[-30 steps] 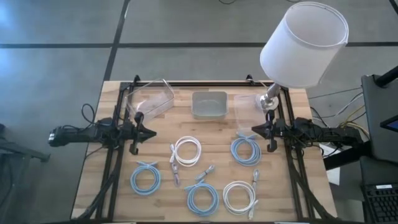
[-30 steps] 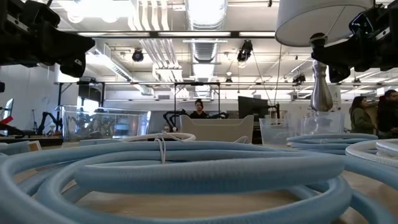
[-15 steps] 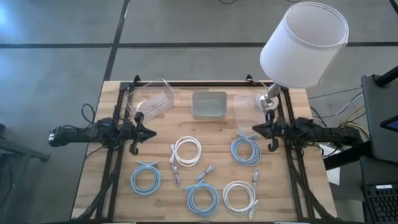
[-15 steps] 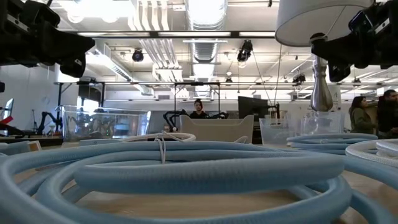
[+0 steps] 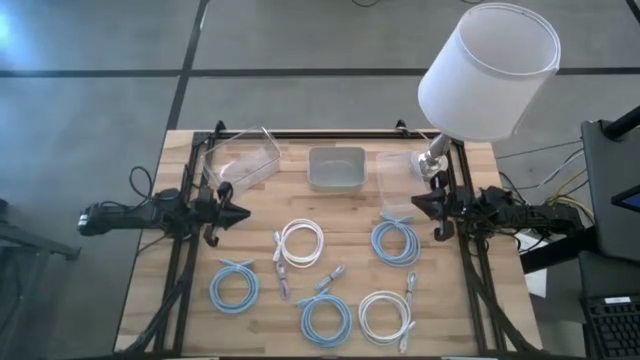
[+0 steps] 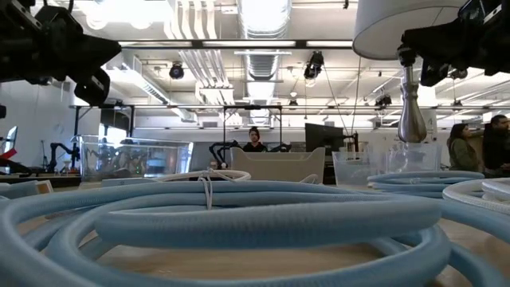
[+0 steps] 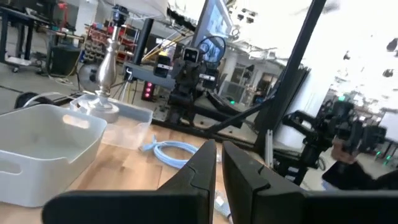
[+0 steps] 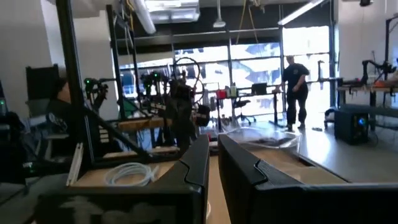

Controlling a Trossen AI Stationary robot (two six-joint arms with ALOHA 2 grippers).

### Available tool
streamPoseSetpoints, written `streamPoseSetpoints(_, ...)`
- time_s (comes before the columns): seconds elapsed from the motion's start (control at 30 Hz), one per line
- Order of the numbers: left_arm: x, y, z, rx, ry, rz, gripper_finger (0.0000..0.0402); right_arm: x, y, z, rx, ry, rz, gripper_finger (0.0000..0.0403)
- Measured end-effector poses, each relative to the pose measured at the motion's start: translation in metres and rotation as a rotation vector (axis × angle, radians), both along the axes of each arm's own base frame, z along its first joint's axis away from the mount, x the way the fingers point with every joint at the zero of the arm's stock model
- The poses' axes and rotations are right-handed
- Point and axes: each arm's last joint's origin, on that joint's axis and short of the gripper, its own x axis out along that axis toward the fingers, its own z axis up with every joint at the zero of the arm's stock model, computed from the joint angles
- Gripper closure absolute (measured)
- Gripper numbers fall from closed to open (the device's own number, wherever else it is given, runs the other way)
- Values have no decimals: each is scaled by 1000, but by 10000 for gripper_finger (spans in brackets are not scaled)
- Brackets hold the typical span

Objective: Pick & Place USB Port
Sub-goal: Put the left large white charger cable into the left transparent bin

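Note:
Several coiled cables with plugs lie flat on the wooden table: a white coil (image 5: 301, 243), a blue coil (image 5: 395, 242), a blue coil (image 5: 234, 287), a blue coil (image 5: 325, 319) and a white coil (image 5: 385, 316). My left gripper (image 5: 243, 213) hovers at the table's left side, shut and empty, pointing right. My right gripper (image 5: 414, 203) hovers at the right side, shut and empty, pointing left, above the far end of the blue coil. In each wrist view the two fingers stand close together, left (image 7: 218, 147) and right (image 8: 213, 140).
Along the far edge stand a clear bin (image 5: 240, 160), a grey bin (image 5: 336, 168) and a small clear container (image 5: 396, 170). A lamp with a white shade (image 5: 488, 70) stands at the far right corner. A black frame (image 5: 300, 134) borders the table. People stand in the room behind.
My right gripper has risen a little and drawn back slightly toward the table's right edge. My left gripper has shifted slightly. The cables have stayed where they were.

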Motion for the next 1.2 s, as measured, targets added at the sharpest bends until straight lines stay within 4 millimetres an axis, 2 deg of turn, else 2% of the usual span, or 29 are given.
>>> streamPoseSetpoints(0.17, 3, -1, 5, -73, -43, -23, 366, -3, 0, 15, -131, -139, -44, 328)
streamPoseSetpoints(0.33, 5, -3, 18, -5, -167, -26, 337, -4, 0, 44, -208, -200, -81, 277)
streamPoseSetpoints(0.5, 9, -2, 30, 45, -163, 11, 298, 4, 0, 70, -216, -145, -77, 244)
streamPoseSetpoints(0.67, 16, -2, 63, 182, -115, 32, 268, 28, 0, 75, -134, 45, -35, 240)
streamPoseSetpoints(0.77, 23, -2, 83, 244, -22, 50, 261, 42, 0, 81, -150, 111, -33, 246)
streamPoseSetpoints(0.87, 34, 0, 92, 230, 125, 83, 260, 55, 0, 88, -147, 160, -29, 253)
streamPoseSetpoints(1.0, 56, -1, 91, 218, 290, 78, 259, 71, 0, 87, -140, 273, -20, 259)
streamPoseSetpoints(1.2, 96, -1, 64, 206, 486, 65, 259, 91, 0, 77, -97, 379, -9, 255)
